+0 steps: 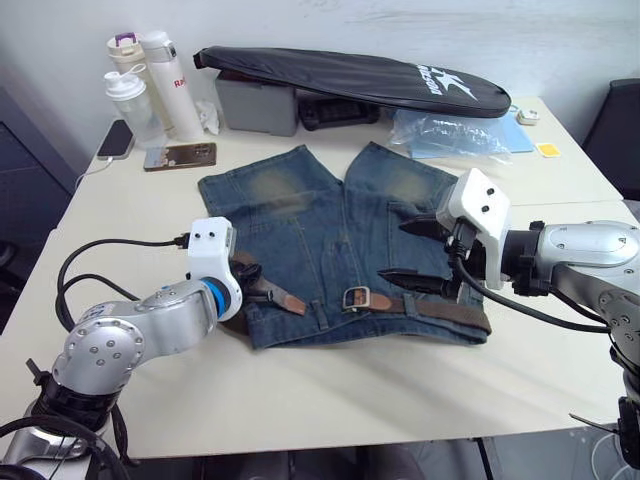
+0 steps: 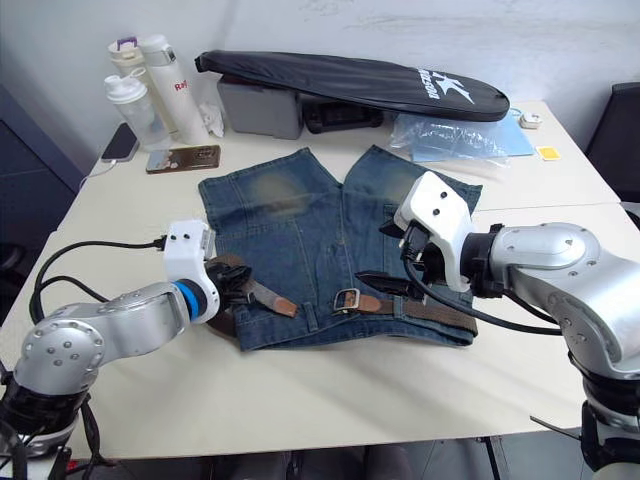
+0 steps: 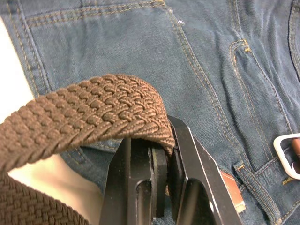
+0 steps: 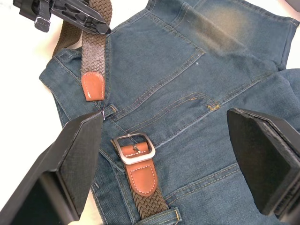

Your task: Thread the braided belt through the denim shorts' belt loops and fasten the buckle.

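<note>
Gripping the braided belt (image 3: 93,112) near its tan leather tip, left gripper (image 1: 250,280) clamped shut on the woven strap, at the left end of the waistband. Spread flat on the white table (image 1: 350,390), denim shorts (image 1: 300,230), waistband toward the robot, legs pointing away. Lying along the waistband, belt running rightward, partly under a belt loop (image 4: 161,215). Resting near the waistband's middle, silver buckle (image 4: 135,148), unfastened, leather tip apart from it to the left. Hovering over the shorts' right half, right gripper (image 1: 415,255), fingers spread wide, holding nothing.
</note>
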